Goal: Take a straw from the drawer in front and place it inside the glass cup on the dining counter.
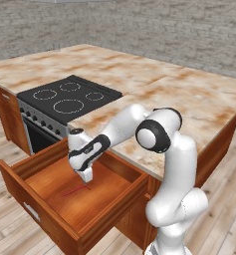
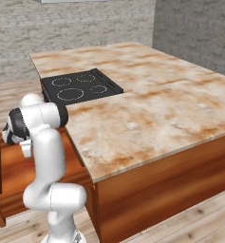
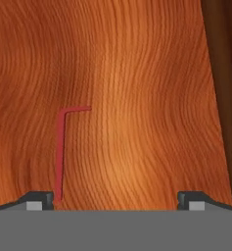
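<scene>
The pick-up step is judged to be in hand: the jaws are held wide apart and empty, low inside the open drawer [image 1: 109, 196], where the straw [image 3: 61, 152] lies flat beside one fingertip, so recentring is needed before closing.

The white arm rises from its base, bends at the dark-jointed elbow and reaches forward and down to its left, forearm sloping low. The tool [image 1: 84, 185] points straight down at the wrist's end. Seen from the hand camera, its two dark fingertips [image 3: 39, 200] stand wide apart, nothing between them
</scene>
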Controlling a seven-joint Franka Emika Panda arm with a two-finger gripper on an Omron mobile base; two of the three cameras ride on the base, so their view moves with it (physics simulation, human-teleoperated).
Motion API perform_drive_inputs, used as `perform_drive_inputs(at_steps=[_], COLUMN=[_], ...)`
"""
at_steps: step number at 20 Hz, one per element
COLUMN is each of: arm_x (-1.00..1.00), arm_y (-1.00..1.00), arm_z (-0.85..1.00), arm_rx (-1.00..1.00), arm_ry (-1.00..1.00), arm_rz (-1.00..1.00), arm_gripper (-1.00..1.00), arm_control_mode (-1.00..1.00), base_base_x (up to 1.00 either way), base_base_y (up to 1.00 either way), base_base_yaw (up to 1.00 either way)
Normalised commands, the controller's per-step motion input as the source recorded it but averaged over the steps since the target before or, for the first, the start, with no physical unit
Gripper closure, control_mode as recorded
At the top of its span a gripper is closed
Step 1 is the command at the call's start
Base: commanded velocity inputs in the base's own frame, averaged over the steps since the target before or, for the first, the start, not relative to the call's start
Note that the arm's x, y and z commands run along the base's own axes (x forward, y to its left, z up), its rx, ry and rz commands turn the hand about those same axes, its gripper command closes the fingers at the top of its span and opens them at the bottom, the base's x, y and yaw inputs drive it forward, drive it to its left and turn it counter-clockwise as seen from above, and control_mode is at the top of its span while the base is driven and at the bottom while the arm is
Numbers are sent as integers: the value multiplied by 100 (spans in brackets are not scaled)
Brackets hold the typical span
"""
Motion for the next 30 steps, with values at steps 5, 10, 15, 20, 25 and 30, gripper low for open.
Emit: perform_drive_inputs(at_steps=[5, 10, 15, 20, 25, 30], arm_x=[24, 19, 26, 30, 28, 20], arm_y=[0, 1, 5, 2, 1, 4], arm_z=[-29, -15, -19, -26, -24, -21], arm_rx=[-2, 0, -1, -4, -5, -3], arm_ry=[8, 9, 4, 1, 0, 0], arm_rz=[-9, -4, -1, 0, 0, 0], arm_gripper=[-100, -100, -100, -100, -100, -100], arm_control_mode=[-100, -100, -100, -100, -100, -100], base_base_x=[0, 0, 0, 0, 0, 0], base_base_y=[0, 0, 0, 0, 0, 0], base_base_yaw=[0, 0, 0, 0, 0, 0])
